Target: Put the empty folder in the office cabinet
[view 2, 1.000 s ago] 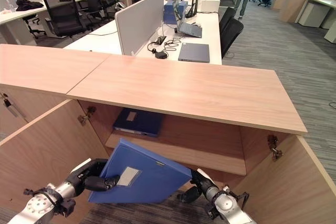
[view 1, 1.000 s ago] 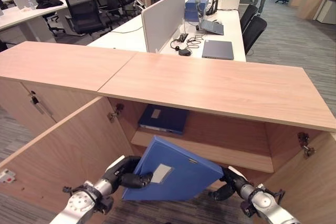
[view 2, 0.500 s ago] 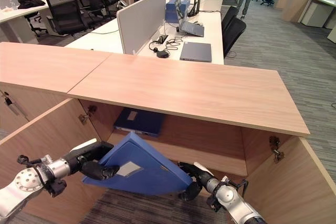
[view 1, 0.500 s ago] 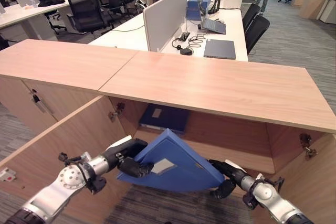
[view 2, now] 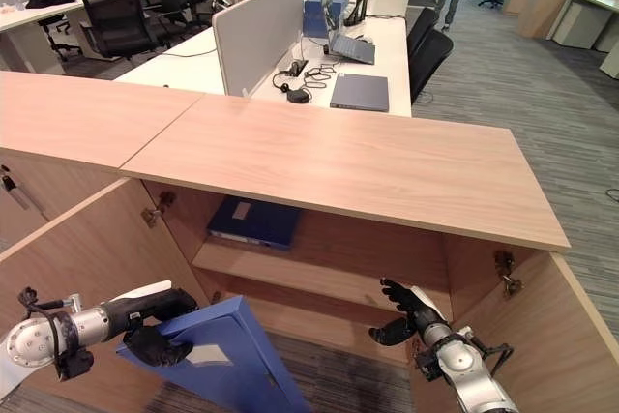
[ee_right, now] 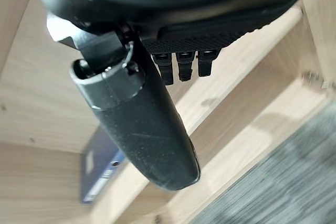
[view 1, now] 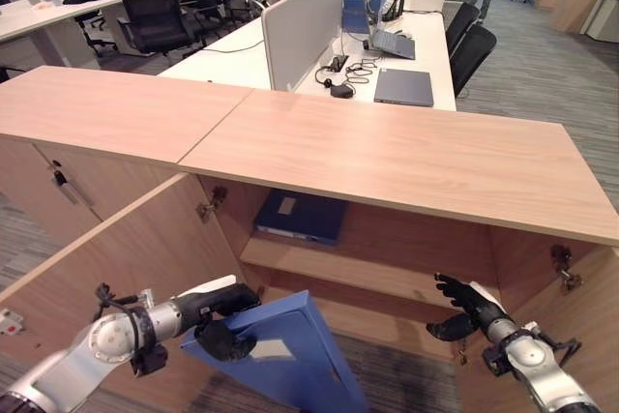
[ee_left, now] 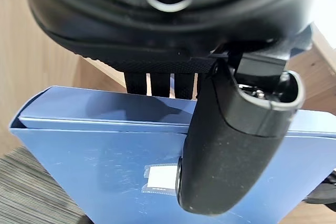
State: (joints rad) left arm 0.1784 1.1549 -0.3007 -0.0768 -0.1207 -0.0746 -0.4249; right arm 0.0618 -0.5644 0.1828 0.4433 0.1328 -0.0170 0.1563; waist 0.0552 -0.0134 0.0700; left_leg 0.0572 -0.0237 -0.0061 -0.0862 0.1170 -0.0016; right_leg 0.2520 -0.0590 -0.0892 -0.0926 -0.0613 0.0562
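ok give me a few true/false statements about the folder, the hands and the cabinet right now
1. The left hand grips the blue folder. True.
2. The right hand also holds that folder. False: it is apart from it, fingers relaxed, by the cabinet opening.
3. Another folder lies flat on the upper shelf. True.
4. The cabinet doors are shut. False: both stand open.
5. The held folder rests on the cabinet top. False: it is down low in front of the opening, tilted.
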